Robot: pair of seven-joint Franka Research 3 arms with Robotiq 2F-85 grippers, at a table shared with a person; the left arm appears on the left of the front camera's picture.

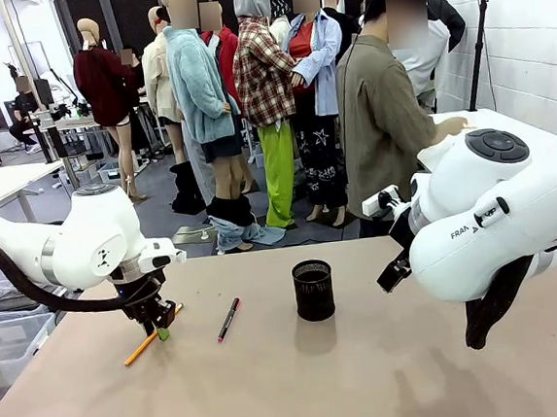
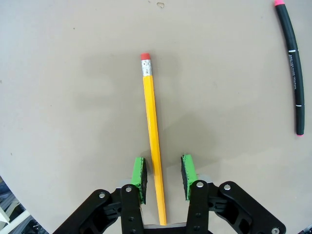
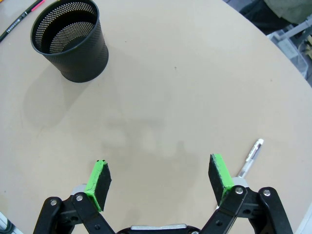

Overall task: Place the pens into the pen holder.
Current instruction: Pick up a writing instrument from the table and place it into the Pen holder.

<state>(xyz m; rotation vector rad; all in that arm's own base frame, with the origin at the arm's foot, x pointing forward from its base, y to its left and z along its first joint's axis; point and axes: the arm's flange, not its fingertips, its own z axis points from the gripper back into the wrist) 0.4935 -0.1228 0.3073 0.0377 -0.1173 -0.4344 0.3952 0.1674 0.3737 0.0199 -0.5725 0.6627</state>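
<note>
The yellow-orange pencil (image 2: 152, 122) with a red eraser lies flat on the tan table, running between the green pads of my left gripper (image 2: 163, 175), which is open and straddles its lower end. From the front, the left gripper (image 1: 155, 322) hovers low over the pencil (image 1: 140, 349). The black pen with red ends (image 1: 229, 319) lies to its right, also the black pen (image 2: 292, 63). The black mesh pen holder (image 1: 313, 290) stands upright mid-table. My right gripper (image 3: 160, 180) is open over bare table, the holder (image 3: 70, 39) well ahead of it. A pale grey-white pen (image 3: 251, 158) lies beside one of the fingers.
A person in an olive shirt (image 1: 382, 112) stands at the table's far side, turned away. Clear plastic bins (image 1: 7, 335) sit off the table's left edge. The right arm's bulky white link (image 1: 494, 214) hangs over the table's right side.
</note>
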